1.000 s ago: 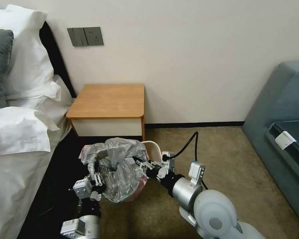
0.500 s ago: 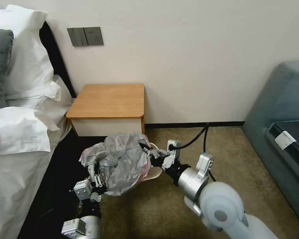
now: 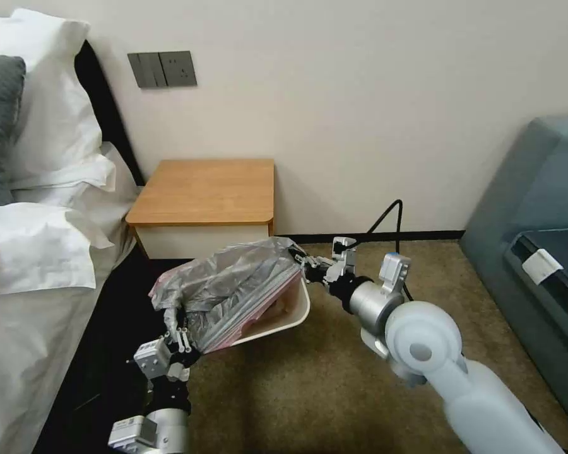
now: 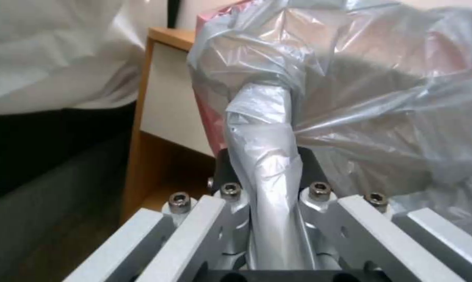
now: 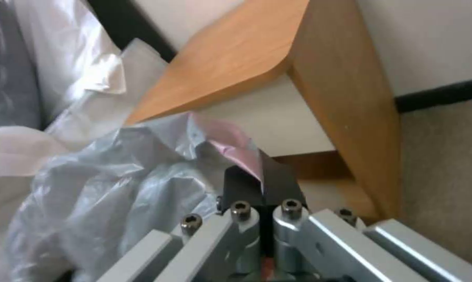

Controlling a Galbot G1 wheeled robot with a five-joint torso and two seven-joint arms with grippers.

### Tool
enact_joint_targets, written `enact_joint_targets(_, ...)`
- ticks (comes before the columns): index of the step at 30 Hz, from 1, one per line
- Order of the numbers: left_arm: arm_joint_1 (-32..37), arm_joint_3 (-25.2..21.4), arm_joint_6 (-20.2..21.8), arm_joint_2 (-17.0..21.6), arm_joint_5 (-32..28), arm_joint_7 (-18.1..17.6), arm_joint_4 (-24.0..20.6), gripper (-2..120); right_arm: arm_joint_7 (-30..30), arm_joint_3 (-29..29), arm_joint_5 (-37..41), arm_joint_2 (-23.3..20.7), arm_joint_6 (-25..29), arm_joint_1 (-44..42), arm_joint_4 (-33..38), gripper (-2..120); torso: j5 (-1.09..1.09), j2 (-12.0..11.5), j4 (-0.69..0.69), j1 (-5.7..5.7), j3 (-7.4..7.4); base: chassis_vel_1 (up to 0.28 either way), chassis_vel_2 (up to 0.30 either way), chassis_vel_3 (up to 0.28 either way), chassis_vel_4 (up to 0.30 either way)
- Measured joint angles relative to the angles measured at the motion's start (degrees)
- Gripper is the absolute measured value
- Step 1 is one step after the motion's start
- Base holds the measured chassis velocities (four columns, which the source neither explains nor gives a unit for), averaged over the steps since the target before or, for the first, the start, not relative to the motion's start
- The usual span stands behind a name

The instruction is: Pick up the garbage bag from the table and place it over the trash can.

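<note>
I'm looking at a bedroom corner: a bed with white pillows (image 3: pixel 50 126) on my left, a plain wall with a switch plate, brown carpet, and a grey sofa (image 3: pixel 536 252) off to the right. The desk (image 3: pixel 205 189) stands against the wall with its wooden top bare.

The garbage bag (image 3: pixel 233 287) is off the desk and stretched between my two arms, just in front of the desk and low over the carpet. It lies across the trash can (image 3: pixel 293 312), whose beige rim and inner wall show at the right, under the film. I judge the film is held taut like this to spread the bag's mouth so it can go over the rim; the can looks tilted toward me, though I cannot tell why.

The left end effector (image 4: pixel 267 219) is clenched on a twisted rope of grey film running down between its fingers, at the near left corner. The right end effector (image 5: pixel 259 184) is pinched tight on a pink-tinted edge of the bag, at the far right corner, close beside the desk's front edge.
</note>
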Motion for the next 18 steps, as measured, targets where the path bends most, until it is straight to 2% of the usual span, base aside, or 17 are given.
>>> enact_joint_targets(2, -0.48, -0.9, 0.33, 0.04, -1.5, 0.13, 0.0, 7, 1.23, 1.48, 5.04, -0.01, -0.41, -0.66, 1.66, 0, 0.0, 0.0, 0.0, 0.0, 0.0, 0.0, 0.0, 0.0, 0.0)
enact_joint_targets(11, -2.36, -2.09, 3.17, -1.37, -9.18, 0.01, -0.48, 7, 2.38, 5.83, 15.47, 0.14, -1.98, -4.22, 5.25, 0, -0.01, 0.0, 0.0, 0.0, 0.0, 0.0, 0.0, 0.0, 0.0)
enact_joint_targets(15, -1.75, -2.52, 3.55, -0.47, -9.53, 1.65, -0.3, 7, 0.9, 6.18, 14.72, -0.12, -2.01, -5.08, 5.87, 0, 0.0, 0.0, 0.0, 0.0, 0.0, 0.0, 0.0, 0.0, 0.0)
enact_joint_targets(18, -1.74, -2.63, 3.11, -0.12, -8.52, 1.71, 0.13, 7, 0.28, 6.51, 14.13, -0.55, -2.39, -5.08, 6.93, 9, 0.0, 0.0, 0.0, 0.0, 0.0, 0.0, 0.0, 0.0, 0.0)
